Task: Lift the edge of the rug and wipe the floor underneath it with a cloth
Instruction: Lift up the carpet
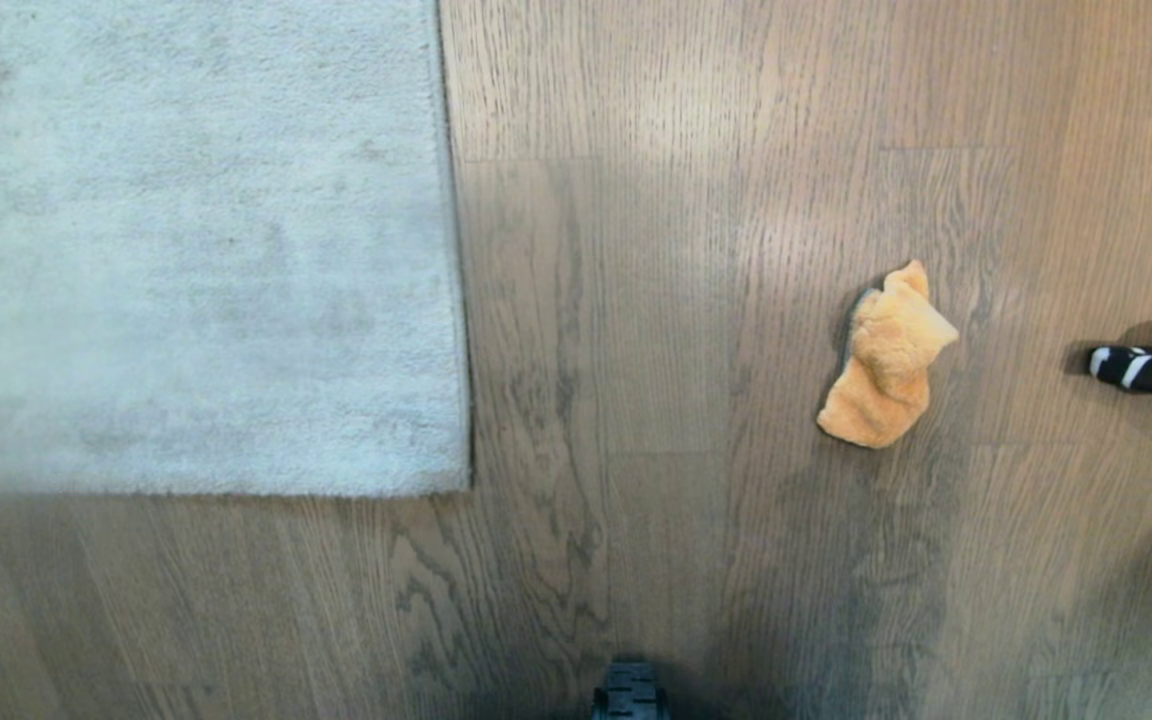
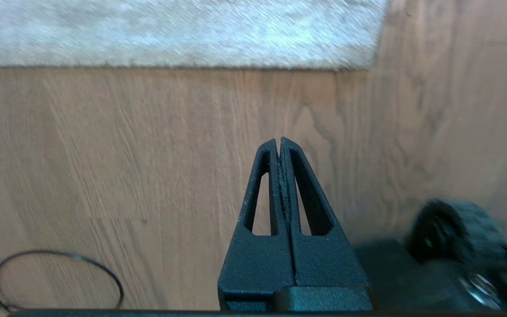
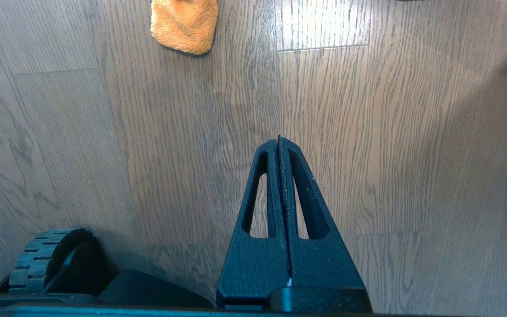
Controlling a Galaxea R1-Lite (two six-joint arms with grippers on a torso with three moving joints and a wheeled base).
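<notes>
Rug (image 1: 196,250) upper left: pale grey. Floor (image 1: 636,300): grey-brown, dark wood grain. Cloth (image 1: 886,360) right: orange-tan. Far right object (image 1: 1151,372): black-white striped.

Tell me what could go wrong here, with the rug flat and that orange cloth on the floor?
The rug edge lies flush on the floor, so the shut left gripper might slide over it instead of under. The cloth is crumpled, so the shut right gripper may pinch only a fold and drop it.

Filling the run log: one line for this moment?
left end effector shut, empty | right end effector shut, empty | cloth on floor | rug edge flat
</notes>
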